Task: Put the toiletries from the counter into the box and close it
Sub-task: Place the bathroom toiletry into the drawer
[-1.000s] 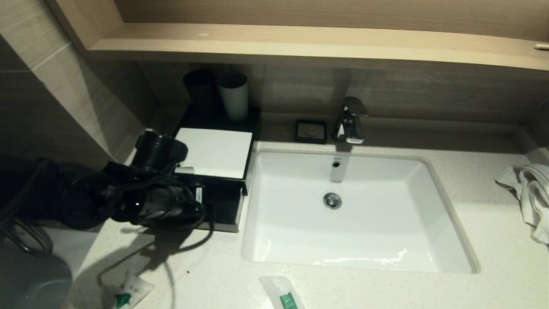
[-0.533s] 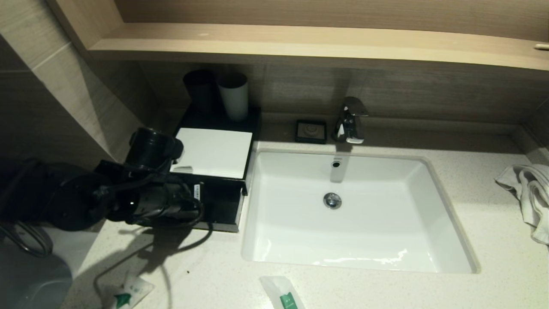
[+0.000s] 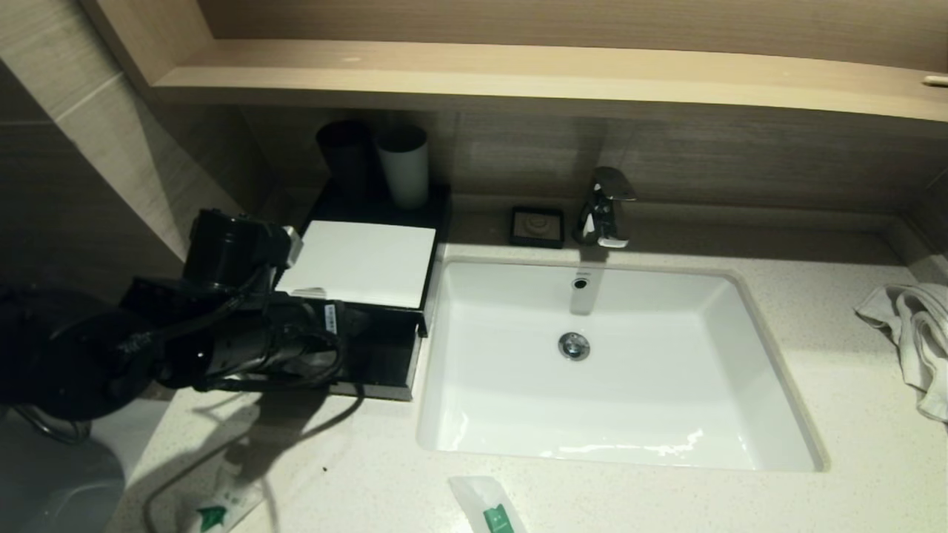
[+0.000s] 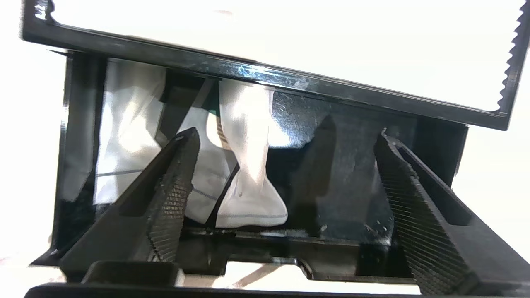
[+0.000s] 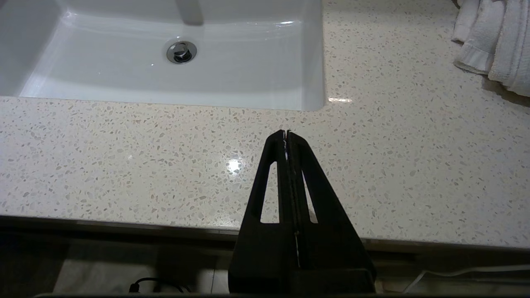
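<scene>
Left gripper (image 4: 285, 165) spread empty at flat black box (image 3: 385, 348); remaining green-labelled plastic sachets (image 3: 492, 511), counter's front edge: light, slippery, best pinched mid-wrapper.

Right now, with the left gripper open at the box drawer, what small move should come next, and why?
Probably draw the left gripper back out of the box and toward the front of the counter. Its fingers stand apart and empty, white packets already lie in the drawer, and two green-labelled sachets still lie on the counter. The right gripper is parked shut.
</scene>
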Available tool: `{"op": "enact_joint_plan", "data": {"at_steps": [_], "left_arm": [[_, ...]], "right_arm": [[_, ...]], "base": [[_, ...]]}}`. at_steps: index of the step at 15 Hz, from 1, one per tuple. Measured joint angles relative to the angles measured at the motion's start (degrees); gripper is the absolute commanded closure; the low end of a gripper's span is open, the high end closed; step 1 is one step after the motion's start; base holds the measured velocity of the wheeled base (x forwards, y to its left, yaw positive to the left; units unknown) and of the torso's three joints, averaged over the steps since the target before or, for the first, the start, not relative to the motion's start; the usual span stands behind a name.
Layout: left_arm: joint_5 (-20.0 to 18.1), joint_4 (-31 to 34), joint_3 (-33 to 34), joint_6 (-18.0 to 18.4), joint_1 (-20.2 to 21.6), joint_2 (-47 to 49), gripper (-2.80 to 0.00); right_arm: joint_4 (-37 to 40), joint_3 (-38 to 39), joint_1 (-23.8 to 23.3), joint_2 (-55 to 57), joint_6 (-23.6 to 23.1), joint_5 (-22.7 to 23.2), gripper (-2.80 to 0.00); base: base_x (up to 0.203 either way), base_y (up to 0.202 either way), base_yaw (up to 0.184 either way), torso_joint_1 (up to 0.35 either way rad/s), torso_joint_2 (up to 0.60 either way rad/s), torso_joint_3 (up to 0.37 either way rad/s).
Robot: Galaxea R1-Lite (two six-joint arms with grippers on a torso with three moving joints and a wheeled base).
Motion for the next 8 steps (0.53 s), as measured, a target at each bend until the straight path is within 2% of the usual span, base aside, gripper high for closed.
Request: {"op": "enact_joint_plan", "data": {"at_steps": [8], "left_arm": [[0.07,0.22,3.34,0.47,0.00,-9.00,-2.80]], "right_arm": [[0.01,0.00,-0.02,0.00,0.00,0.07,0.00]], "base": [[0.000,0.000,0.000,0.000,0.00,0.000]]}}
